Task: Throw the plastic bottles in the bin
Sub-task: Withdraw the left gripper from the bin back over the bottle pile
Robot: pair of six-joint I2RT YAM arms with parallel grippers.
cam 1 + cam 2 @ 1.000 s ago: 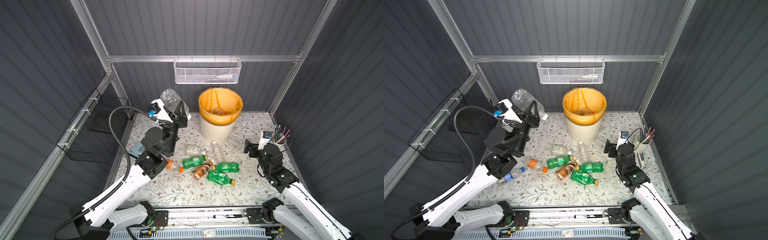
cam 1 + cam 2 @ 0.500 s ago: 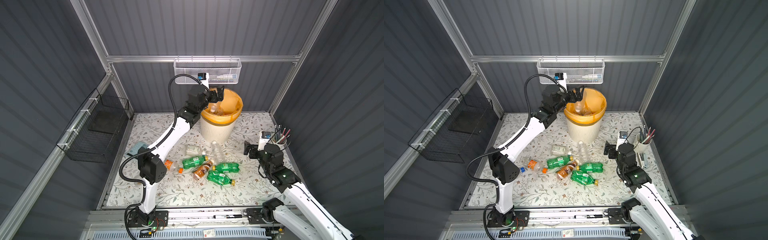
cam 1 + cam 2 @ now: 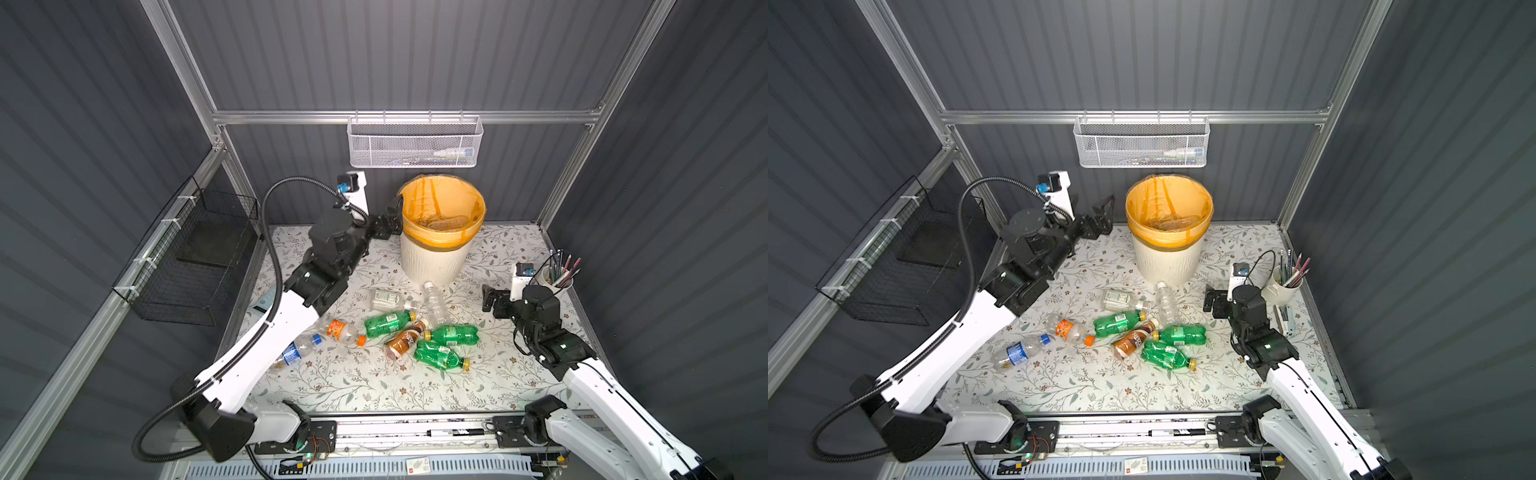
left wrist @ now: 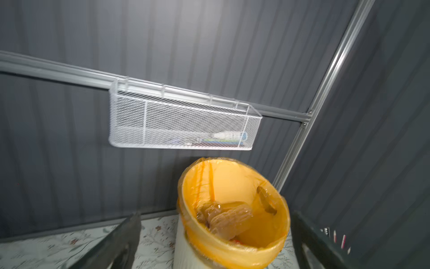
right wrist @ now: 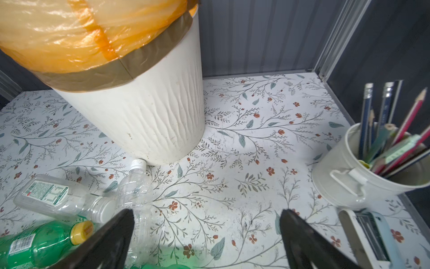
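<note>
Our left arm (image 3: 266,349) climbs from its base at the front left corner. Its white link slopes up and back along the left side of the table (image 3: 353,382), and the black wrist is bent over and stretched toward the bin (image 3: 432,266). In both top views the left gripper (image 3: 1102,218) hangs well above the table, just beside the bin's orange-lined rim on its left, and apart from it in the top right view. Its jaws are spread wide, with nothing between them. Our left wrist view looks past them into the bin, where crushed bottles (image 4: 228,219) lie at the bottom. Our right arm (image 3: 602,386) comes up from the front right, folded low. The right gripper (image 3: 494,301) points leftward above the table, with the pencil cup (image 3: 557,282) behind its wrist. Its jaws are also parted and bare, as the right wrist view shows. Eight bottles (image 3: 388,323) lie on their sides on the table in front of the bin, between our two arms. One clear bottle (image 5: 137,186) has its white cap just beside the bin's foot.
</note>
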